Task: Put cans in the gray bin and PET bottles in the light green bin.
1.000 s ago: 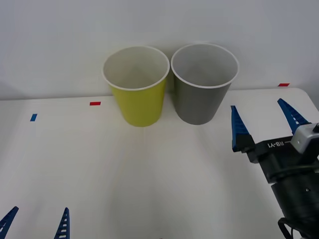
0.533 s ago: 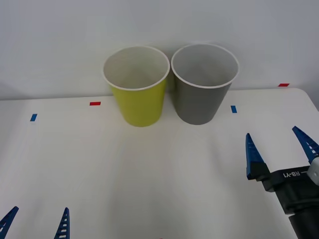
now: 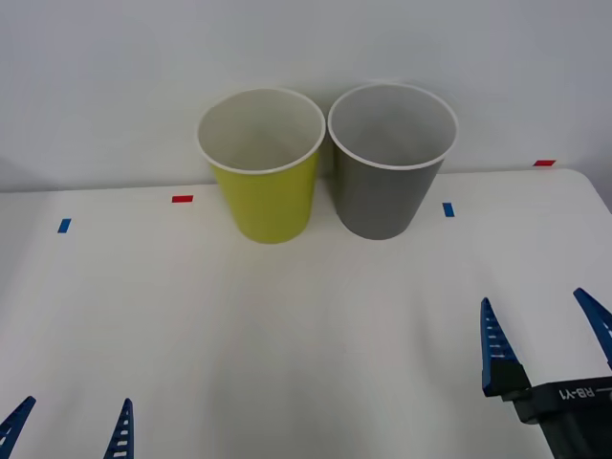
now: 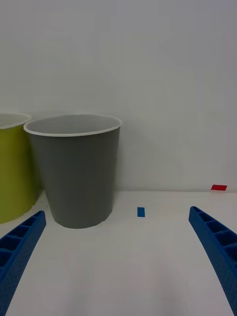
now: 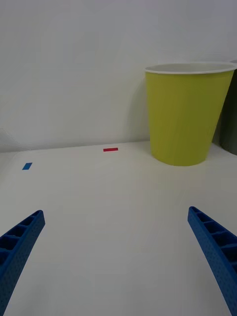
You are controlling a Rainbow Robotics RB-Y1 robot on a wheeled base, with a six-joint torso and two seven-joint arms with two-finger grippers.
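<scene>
On the white table [image 3: 287,325] against a plain wall, light green bin [image 3: 263,167] beside gray bin [image 3: 390,163], both grippers' jaws apart.

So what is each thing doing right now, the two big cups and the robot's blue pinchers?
Light green bin: upright at the back of the table, open top, nothing visible inside.
Gray bin: upright beside it, on the robot's right, open top, nothing visible inside.
Right end effector: open, holding nothing, raised above the table's front right.
Left end effector: open, holding nothing, at the front left.
</scene>
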